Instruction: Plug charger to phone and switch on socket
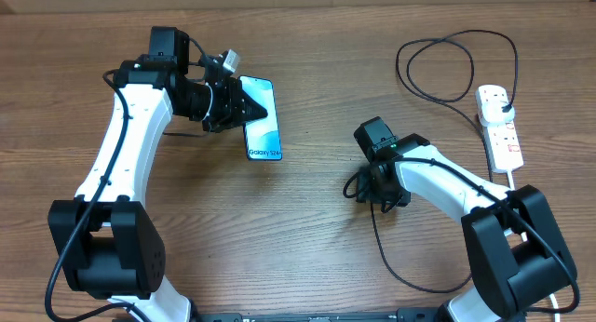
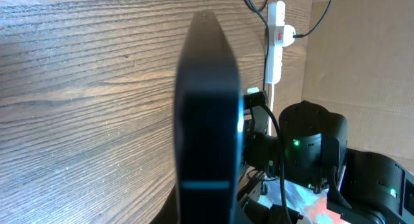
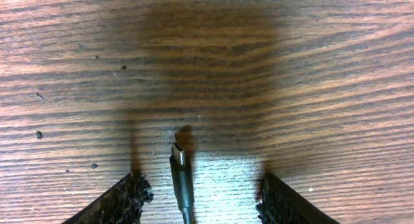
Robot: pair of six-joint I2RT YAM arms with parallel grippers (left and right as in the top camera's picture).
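The phone (image 1: 264,127) shows its blue-to-white screen at centre left. My left gripper (image 1: 240,105) is shut on its upper left part. In the left wrist view the phone (image 2: 207,120) is a dark slab seen edge-on. I cannot tell whether it rests on the table. My right gripper (image 1: 363,188) is open and low over the table at centre. In the right wrist view the charger's connector tip (image 3: 179,158) lies on the wood between the open fingers (image 3: 202,184), untouched. The charger cable (image 1: 456,66) loops to its white plug (image 1: 504,104) in the white socket strip (image 1: 501,131).
The socket strip's thick white cord (image 1: 491,159) runs toward the near right. The charger cable (image 1: 380,252) trails from my right gripper toward the front edge. In the left wrist view the strip (image 2: 275,46) and the right arm (image 2: 310,146) lie beyond the phone.
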